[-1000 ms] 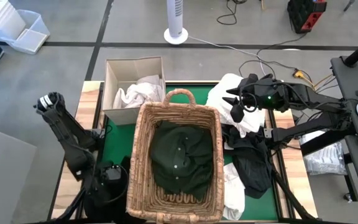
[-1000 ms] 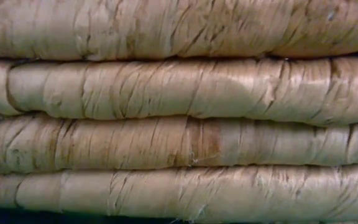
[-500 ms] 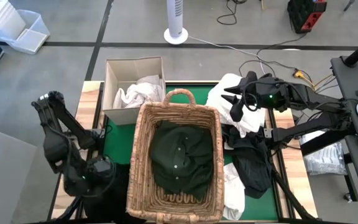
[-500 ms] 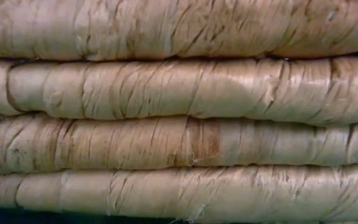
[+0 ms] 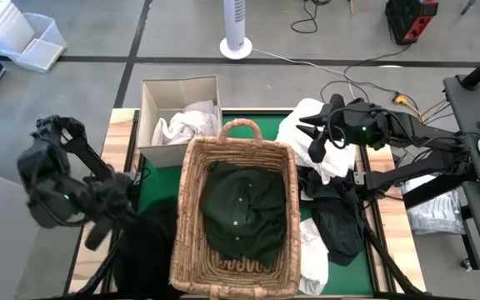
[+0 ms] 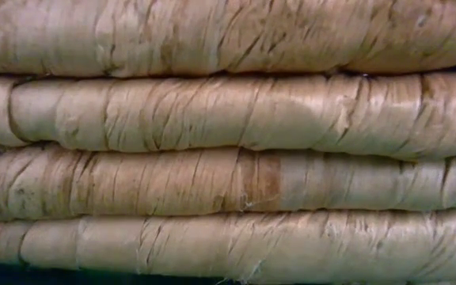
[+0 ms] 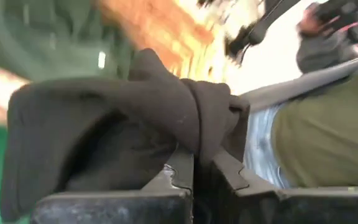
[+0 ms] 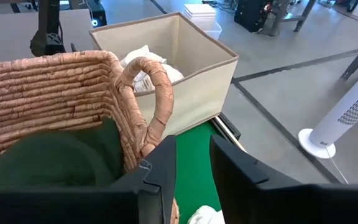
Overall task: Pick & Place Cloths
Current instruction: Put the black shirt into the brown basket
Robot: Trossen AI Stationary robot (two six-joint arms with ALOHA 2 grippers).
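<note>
From above, a wicker basket (image 5: 237,212) is sitting in the middle of the table (image 5: 120,133) on a green mat (image 5: 275,127), and a dark green shirt (image 5: 242,208) is lying inside it. A beige box (image 5: 178,119) is standing at the table's far left corner, touching the basket's far rim, with white cloths (image 5: 183,127) bunched in it. More cloths are heaped along the right edge: a white pile (image 5: 307,133) at the far end, a black garment (image 5: 337,218) nearer, and another white piece (image 5: 312,254) just beside the basket's right wall. The right gripper (image 5: 317,137) is hanging over the white pile. The left gripper (image 5: 98,232) is lifted off the table's left edge, and a black cloth (image 5: 151,250) is trailing down from it beside the basket's left wall.

The table-level camera is showing nothing but the basket's woven wall (image 6: 228,142).

From the left wrist, the two fingers (image 7: 179,177) are pinched together on a fold of the black cloth (image 7: 117,127).

From the right wrist, that arm's fingers (image 8: 232,165) are standing slightly apart with nothing between them, looking past the basket's handle (image 8: 154,99) to the box (image 8: 185,68) and the green mat (image 8: 194,168).
</note>
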